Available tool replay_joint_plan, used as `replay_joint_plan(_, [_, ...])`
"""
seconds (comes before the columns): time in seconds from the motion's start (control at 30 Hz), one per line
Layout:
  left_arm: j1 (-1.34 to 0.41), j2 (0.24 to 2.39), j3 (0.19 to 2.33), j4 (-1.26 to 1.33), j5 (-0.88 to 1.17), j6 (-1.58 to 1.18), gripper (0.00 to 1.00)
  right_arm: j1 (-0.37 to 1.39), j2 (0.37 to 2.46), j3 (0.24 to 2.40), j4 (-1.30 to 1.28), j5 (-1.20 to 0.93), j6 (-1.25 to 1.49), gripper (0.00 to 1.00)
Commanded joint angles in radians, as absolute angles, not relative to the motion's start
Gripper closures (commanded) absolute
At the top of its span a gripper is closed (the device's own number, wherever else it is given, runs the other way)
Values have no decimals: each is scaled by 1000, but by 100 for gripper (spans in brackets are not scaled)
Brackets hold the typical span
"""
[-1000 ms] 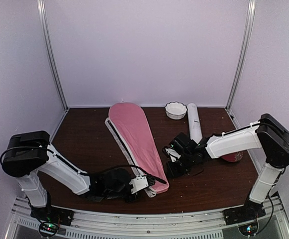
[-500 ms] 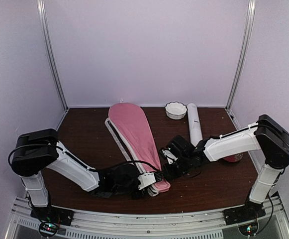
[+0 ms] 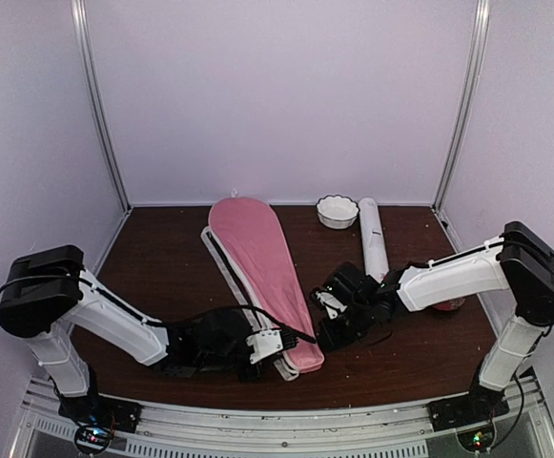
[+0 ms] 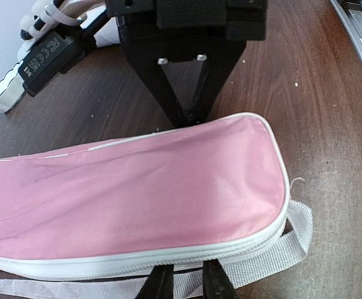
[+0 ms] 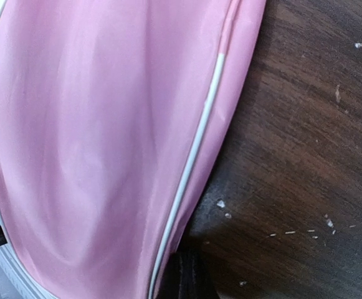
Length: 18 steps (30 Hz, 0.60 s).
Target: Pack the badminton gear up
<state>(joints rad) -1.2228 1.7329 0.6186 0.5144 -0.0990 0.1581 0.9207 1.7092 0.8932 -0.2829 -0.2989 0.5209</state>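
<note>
Pink racket cover (image 3: 257,272) is lying between them: left fingers (image 4: 159,286) are part open at its rim, closed right fingers (image 4: 215,75) are touching its opposite edge.

Both arms extended low toward the middle of the table's near edge.
The left arm lay along the near edge, its left gripper (image 3: 278,344) part open at the rim of the pink cover (image 3: 257,248). The right arm reached in from the right edge, and the fingertips of the right gripper (image 3: 320,329) were pressed together.
</note>
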Motion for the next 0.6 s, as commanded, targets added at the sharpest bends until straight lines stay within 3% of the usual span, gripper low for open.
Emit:
replay_joint_plan(0.0, [-1218,1727,608,566,-74,138,81,905,1704,898,-314,-300,498,100])
replay_joint_plan(0.57, [-1218,1889,775,605,-57,152,85,963,1768,878,-227,-370,553,100])
